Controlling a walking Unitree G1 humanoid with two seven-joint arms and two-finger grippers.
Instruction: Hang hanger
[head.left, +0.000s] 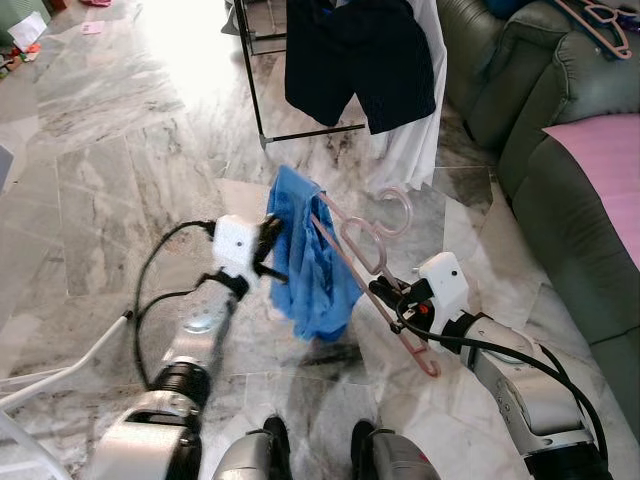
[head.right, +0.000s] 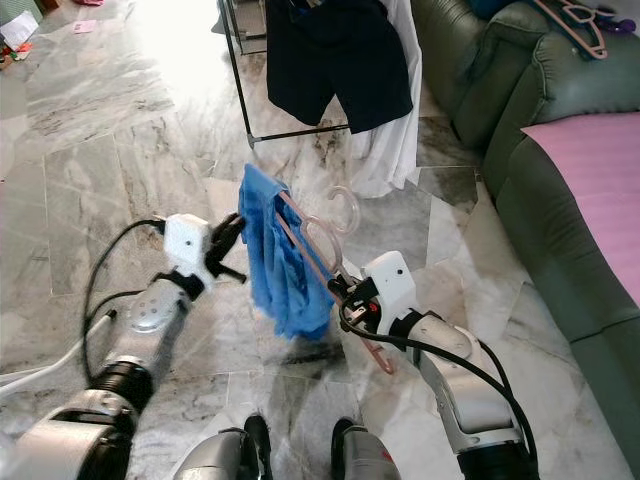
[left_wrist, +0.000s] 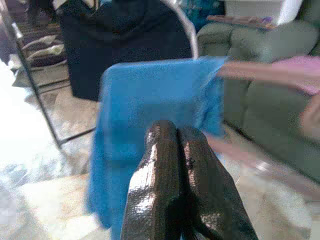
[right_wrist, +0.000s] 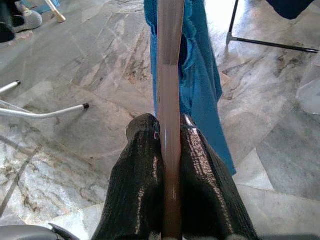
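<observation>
Over marble floor (head.left: 120, 190), pink hanger (right_wrist: 170, 75) sits between right gripper (right_wrist: 170, 150) jaws.

A pink hanger (head.left: 372, 262) draped with a blue cloth (head.left: 310, 255) is clamped in the right gripper (head.left: 385, 295). The left gripper (head.left: 270, 250) touches the cloth's other side, below the drying rack (head.left: 262, 100).

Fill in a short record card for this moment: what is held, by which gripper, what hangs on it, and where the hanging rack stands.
Held item: pink hanger
Holder: right gripper, fingers shut on the hanger's bar
Load: blue cloth draped over the hanger
Left gripper: fingers shut, at the blue cloth's edge; whether it pinches the cloth cannot be told
Rack: black drying rack ahead, dark shorts hanging on it
Nearby: green sofa on the robot's right
Floor: marble tiles
</observation>
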